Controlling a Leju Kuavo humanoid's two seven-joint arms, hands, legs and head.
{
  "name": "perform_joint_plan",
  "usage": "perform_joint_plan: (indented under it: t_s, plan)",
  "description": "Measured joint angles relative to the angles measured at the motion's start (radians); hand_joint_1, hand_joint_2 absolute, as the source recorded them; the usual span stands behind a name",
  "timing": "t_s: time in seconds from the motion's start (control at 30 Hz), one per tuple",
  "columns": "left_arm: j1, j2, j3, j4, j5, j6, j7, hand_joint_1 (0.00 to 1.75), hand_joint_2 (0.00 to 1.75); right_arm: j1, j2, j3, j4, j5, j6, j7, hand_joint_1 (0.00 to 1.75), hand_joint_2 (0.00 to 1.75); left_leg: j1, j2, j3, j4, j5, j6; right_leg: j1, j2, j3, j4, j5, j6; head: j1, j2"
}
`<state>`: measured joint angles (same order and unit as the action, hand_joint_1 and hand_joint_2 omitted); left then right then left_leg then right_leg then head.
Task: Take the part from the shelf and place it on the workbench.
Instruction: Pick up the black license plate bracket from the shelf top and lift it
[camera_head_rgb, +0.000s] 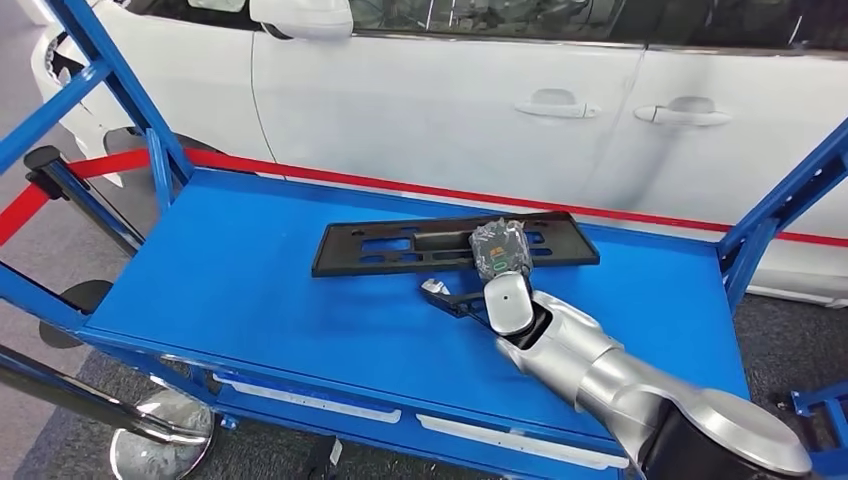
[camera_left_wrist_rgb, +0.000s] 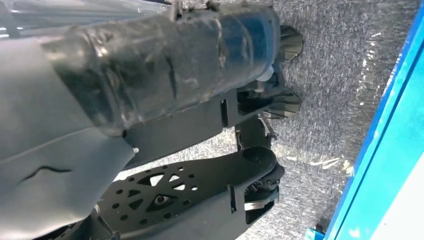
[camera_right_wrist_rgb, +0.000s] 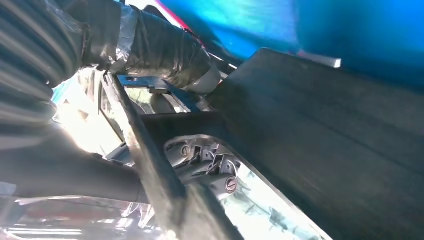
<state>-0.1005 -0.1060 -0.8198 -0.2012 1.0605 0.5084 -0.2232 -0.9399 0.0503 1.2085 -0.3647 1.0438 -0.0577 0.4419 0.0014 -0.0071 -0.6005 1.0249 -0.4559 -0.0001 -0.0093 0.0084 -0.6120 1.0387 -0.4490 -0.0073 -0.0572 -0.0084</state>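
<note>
Head view: the part (camera_head_rgb: 450, 243), a long flat black plate with cut-out slots, lies on the blue bench (camera_head_rgb: 250, 290), towards its far side, its length running roughly along the far edge. The right hand (camera_head_rgb: 500, 255) sits over the part's right portion, its back wrapped in clear film, with the silver right arm (camera_head_rgb: 600, 365) reaching in from the lower right. The right wrist's camera pokes out to the left over the bench just beside the part's near edge. In the right wrist view the part (camera_right_wrist_rgb: 320, 135) runs close across the frame as a dark slab with the fingers (camera_right_wrist_rgb: 165, 45) curled over its edge, and the hand seems to grip it. The left hand (camera_left_wrist_rgb: 150, 65) appears in the left wrist view, taped and dark, over grey carpet (camera_left_wrist_rgb: 335, 80); I cannot tell how its fingers lie. Blue frame posts (camera_head_rgb: 120, 80) rise at the bench's corners. Beyond the bench stands a white car (camera_head_rgb: 450, 100), with a red line (camera_head_rgb: 400, 183) across its lower doors. A chrome stand base (camera_head_rgb: 160, 440) sits on the floor at the near left
</note>
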Motion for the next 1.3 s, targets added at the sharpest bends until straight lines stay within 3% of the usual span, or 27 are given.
perform_joint_plan:
  t_s: [0.1,0.17,0.23,0.3,0.33,0.4,0.47,0.57,0.63,0.73,0.8,0.83,0.93,0.97,1.03,1.1,1.17,1.23,1.3]
  plan:
    - [0.000,0.000,0.000,0.000,0.000,0.002,0.000,0.00,0.00,0.000,0.000,0.000,0.000,0.000,-0.001,-0.001,1.66,1.75,0.001,0.001,0.007,-0.017,0.011,0.020,-0.003,-0.001,-0.004,0.008,-0.009,0.017,0.001,0.000]
    - [-0.001,0.000,0.000,0.000,0.000,0.002,0.001,0.00,0.00,0.002,0.000,-0.001,0.000,-0.001,-0.009,-0.001,1.68,1.75,0.003,0.002,0.012,-0.026,0.016,0.032,-0.003,-0.002,-0.041,0.089,-0.056,0.021,0.002,0.000]
    - [0.000,0.000,0.000,0.000,-0.001,0.002,0.002,0.00,0.00,0.009,0.000,-0.003,0.000,-0.005,-0.030,-0.002,1.72,1.75,0.001,0.003,0.012,-0.026,0.015,0.037,-0.002,-0.003,-0.102,0.219,-0.111,0.022,0.003,0.000]
    - [0.001,0.000,0.000,0.000,-0.002,0.003,0.002,0.00,0.00,0.018,-0.001,-0.008,0.000,-0.016,-0.060,-0.004,1.75,1.75,0.000,0.003,0.012,-0.022,0.013,0.039,-0.002,-0.003,-0.127,0.265,-0.108,0.023,0.003,0.000]
    - [0.001,0.000,-0.001,0.000,-0.002,0.003,0.000,0.00,0.00,0.020,-0.001,-0.012,0.000,-0.026,-0.077,-0.006,1.75,1.75,0.000,0.002,0.012,-0.020,0.011,0.038,-0.004,-0.003,-0.114,0.235,-0.083,0.024,0.003,0.000]
    - [0.001,0.000,-0.001,0.000,-0.002,0.001,-0.007,0.00,0.00,0.021,-0.001,-0.024,-0.003,-0.054,-0.122,-0.013,1.75,1.75,0.000,0.000,0.010,-0.010,0.004,0.033,-0.007,-0.004,-0.055,0.111,-0.024,0.023,0.003,0.000]
    - [0.000,0.000,-0.001,0.000,-0.002,0.000,-0.018,0.00,0.00,0.024,-0.002,-0.044,-0.011,-0.094,-0.189,-0.031,1.75,1.75,-0.003,-0.001,0.002,0.005,-0.003,0.023,-0.006,-0.002,-0.018,0.031,-0.004,0.019,0.002,0.000]
    - [0.001,0.000,-0.001,0.000,0.000,0.005,-0.034,0.00,0.00,0.032,-0.004,-0.090,-0.026,-0.160,-0.324,-0.081,1.75,1.75,-0.004,-0.002,-0.008,0.009,-0.004,0.011,-0.004,0.000,-0.019,0.020,-0.003,0.005,0.002,0.000]
    - [0.001,0.000,-0.001,0.000,0.007,0.019,-0.048,0.00,0.00,0.033,-0.008,-0.122,-0.045,-0.194,-0.405,-0.120,1.73,1.75,-0.002,0.000,-0.024,0.043,-0.028,0.001,-0.006,0.000,-0.018,0.014,0.001,-0.006,-0.001,0.000]
    - [0.000,0.000,-0.001,0.000,0.018,0.062,-0.075,0.00,0.00,0.033,-0.015,-0.162,-0.106,-0.235,-0.520,-0.170,1.72,1.75,0.002,0.001,-0.101,0.209,-0.104,-0.011,-0.006,0.001,-0.016,0.012,0.002,-0.015,-0.005,0.000]
    - [0.000,0.000,-0.001,0.000,0.021,0.098,-0.088,0.00,0.00,0.037,-0.023,-0.185,-0.163,-0.252,-0.566,-0.187,1.73,1.75,0.003,0.001,-0.137,0.273,-0.109,-0.013,-0.004,0.001,-0.013,0.012,-0.001,-0.018,-0.005,0.000]
    - [-0.001,0.000,-0.001,0.000,0.023,0.115,-0.094,0.00,0.00,0.041,-0.029,-0.195,-0.196,-0.258,-0.578,-0.188,1.73,1.75,0.003,0.001,-0.131,0.253,-0.086,-0.011,-0.003,0.001,-0.011,0.012,-0.002,-0.018,-0.005,0.000]
    - [0.000,0.000,-0.001,0.000,0.026,0.165,-0.118,0.00,0.00,0.061,-0.058,-0.235,-0.326,-0.270,-0.593,-0.183,1.72,1.75,-0.001,0.001,-0.052,0.080,0.006,0.003,-0.001,0.002,-0.002,0.011,-0.008,-0.016,-0.004,0.000]
    - [0.000,0.000,-0.001,0.000,0.026,0.176,-0.127,0.00,0.00,0.071,-0.071,-0.250,-0.379,-0.274,-0.599,-0.182,1.73,1.75,-0.004,0.001,-0.031,0.037,0.016,0.008,0.000,0.002,-0.003,0.010,-0.009,-0.013,-0.005,0.000]
    - [0.000,0.001,-0.001,0.001,0.025,0.186,-0.132,0.00,0.00,0.097,-0.094,-0.279,-0.482,-0.286,-0.612,-0.185,1.72,1.75,-0.010,0.000,-0.018,0.010,0.010,0.015,0.002,0.002,-0.005,0.007,-0.007,-0.005,-0.005,0.000]
    - [0.001,0.004,-0.001,0.001,0.026,0.182,-0.124,0.00,0.87,0.133,-0.118,-0.307,-0.598,-0.303,-0.619,-0.195,1.70,1.75,-0.006,0.000,-0.009,-0.008,0.012,0.022,0.002,0.001,-0.005,0.009,-0.013,0.006,-0.005,0.000]
    - [0.001,0.009,-0.001,0.001,0.027,0.174,-0.115,0.00,1.75,0.176,-0.140,-0.331,-0.720,-0.309,-0.625,-0.215,1.69,1.75,-0.002,0.001,0.002,-0.023,0.017,0.031,0.003,0.001,-0.026,0.059,-0.047,0.014,-0.003,0.000]
    - [0.000,0.016,-0.001,0.001,0.023,0.179,-0.111,0.00,1.75,0.234,-0.155,-0.355,-0.853,-0.293,-0.632,-0.241,1.68,1.75,-0.002,0.001,0.005,-0.024,0.015,0.037,0.002,0.000,-0.083,0.178,-0.102,0.018,-0.002,0.000]
    - [0.000,0.025,-0.001,0.002,0.013,0.188,-0.111,0.00,1.75,0.312,-0.164,-0.378,-0.993,-0.273,-0.636,-0.280,1.66,1.75,-0.002,0.000,0.006,-0.020,0.010,0.040,0.000,0.000,-0.128,0.260,-0.120,0.021,-0.001,0.000]
